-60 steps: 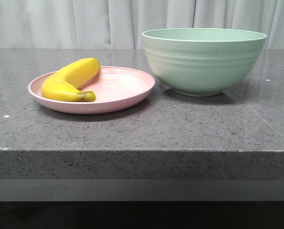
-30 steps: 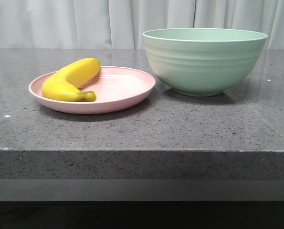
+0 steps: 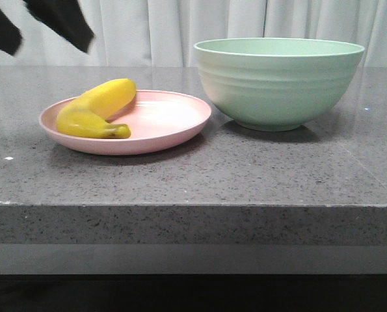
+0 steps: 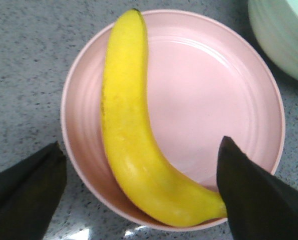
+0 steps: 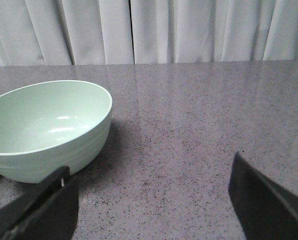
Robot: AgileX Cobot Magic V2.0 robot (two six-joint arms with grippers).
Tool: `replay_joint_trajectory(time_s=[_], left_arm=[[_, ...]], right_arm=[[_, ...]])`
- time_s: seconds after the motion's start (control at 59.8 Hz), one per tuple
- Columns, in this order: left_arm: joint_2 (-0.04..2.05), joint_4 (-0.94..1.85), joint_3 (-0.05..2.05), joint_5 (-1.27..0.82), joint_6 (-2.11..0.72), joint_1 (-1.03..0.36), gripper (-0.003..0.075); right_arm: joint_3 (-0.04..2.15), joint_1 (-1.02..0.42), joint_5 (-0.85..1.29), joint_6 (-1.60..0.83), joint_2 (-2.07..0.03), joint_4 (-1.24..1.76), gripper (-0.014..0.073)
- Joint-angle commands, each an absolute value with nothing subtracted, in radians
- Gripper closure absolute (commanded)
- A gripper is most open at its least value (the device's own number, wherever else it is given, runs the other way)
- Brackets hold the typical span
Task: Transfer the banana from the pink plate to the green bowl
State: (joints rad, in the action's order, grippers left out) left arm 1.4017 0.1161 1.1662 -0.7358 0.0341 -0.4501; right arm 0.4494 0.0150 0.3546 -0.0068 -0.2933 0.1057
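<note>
The banana is seen lying on the pink plate (beside the green bowl); the left gripper is held wide open, empty, above it. The right gripper is likewise spread, empty.

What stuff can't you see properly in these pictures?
- Banana stem end: left wrist view, covered by a dark finger.
- Green bowl inside: front view, its wall hides it; the right wrist view shows part, cut off by the edge.
- Left gripper: front view, blurred and cut off at the top edge.
</note>
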Motion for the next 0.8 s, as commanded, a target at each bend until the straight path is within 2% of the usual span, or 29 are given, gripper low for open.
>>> replay_joint_trajectory(time_s=[0.0,0.786], left_arm=[[1.436,0.135,1.222,-0.698,0.045,-0.474,0.0123],[1.590,0.135,1.231,-0.638,0.051,-0.477,0.0123]], right_arm=[[0.486,0.017,0.266,-0.015,-0.311,0.098,-0.0030],[0.486,0.017,0.261,-0.015,-0.311,0.098,-0.0030]])
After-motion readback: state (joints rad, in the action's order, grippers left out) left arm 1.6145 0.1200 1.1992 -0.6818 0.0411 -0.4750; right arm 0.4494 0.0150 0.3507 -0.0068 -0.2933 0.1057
